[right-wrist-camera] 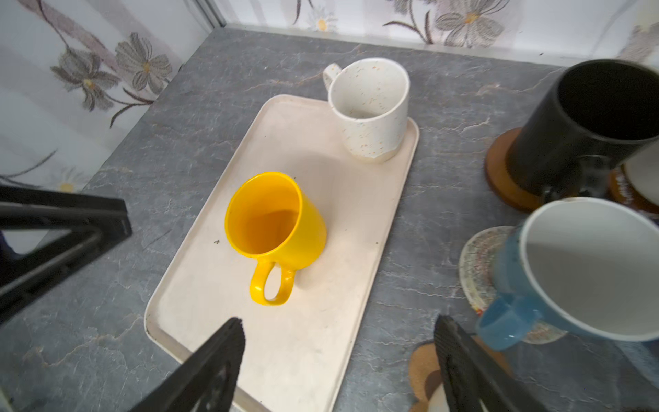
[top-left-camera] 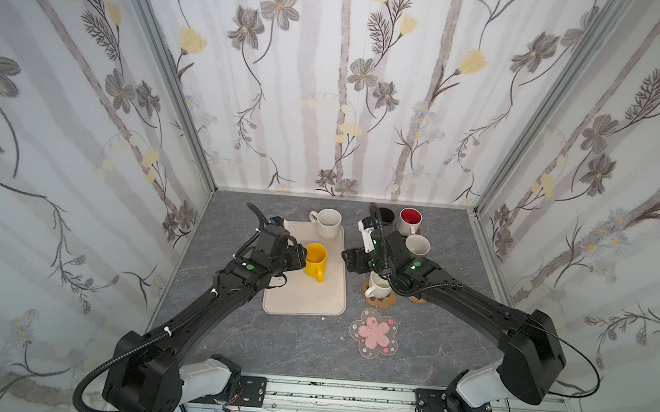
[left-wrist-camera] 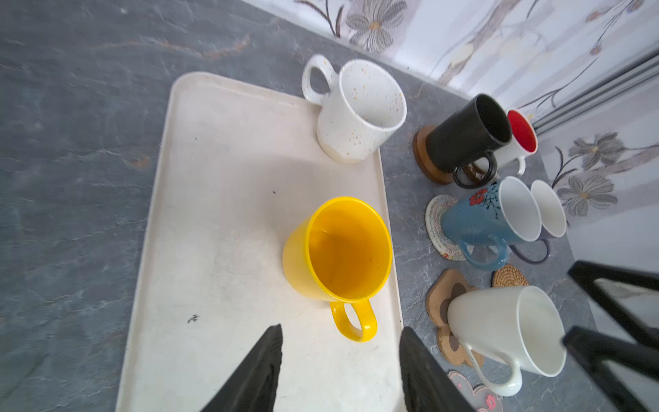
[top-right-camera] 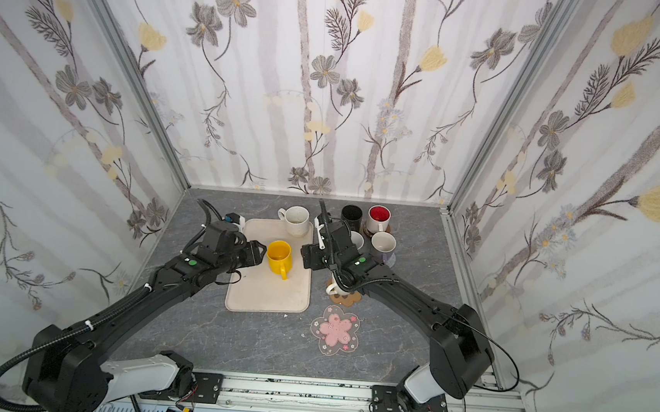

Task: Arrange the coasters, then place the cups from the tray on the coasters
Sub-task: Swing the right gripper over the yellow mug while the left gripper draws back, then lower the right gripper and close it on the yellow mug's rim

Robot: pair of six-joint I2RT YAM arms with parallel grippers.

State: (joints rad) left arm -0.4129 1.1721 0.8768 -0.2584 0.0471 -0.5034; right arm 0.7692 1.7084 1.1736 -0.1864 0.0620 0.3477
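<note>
The beige tray (top-left-camera: 305, 297) holds two cups: a yellow one (top-left-camera: 315, 259) in the middle and a speckled off-white one (top-left-camera: 328, 223) at its far corner. My left gripper (top-left-camera: 300, 255) hovers open and empty beside the yellow cup (left-wrist-camera: 335, 249), its handle (left-wrist-camera: 356, 323) just ahead of the jaws. From the right of the tray my right gripper (top-left-camera: 346, 258) faces it, open and empty (right-wrist-camera: 338, 324). Right of the tray, the black (left-wrist-camera: 467, 135), red-inside (left-wrist-camera: 520, 135), blue (left-wrist-camera: 478, 221), lilac (left-wrist-camera: 549, 210) and off-white (left-wrist-camera: 506, 331) cups stand on coasters.
The pink-flower coaster (top-left-camera: 374, 332) lies bare in front of the paw coaster (top-left-camera: 383, 301). A tan rattan coaster (left-wrist-camera: 510, 276) also lies bare, mostly under my right arm in both top views. Flowered walls close in the grey table (top-left-camera: 269, 343).
</note>
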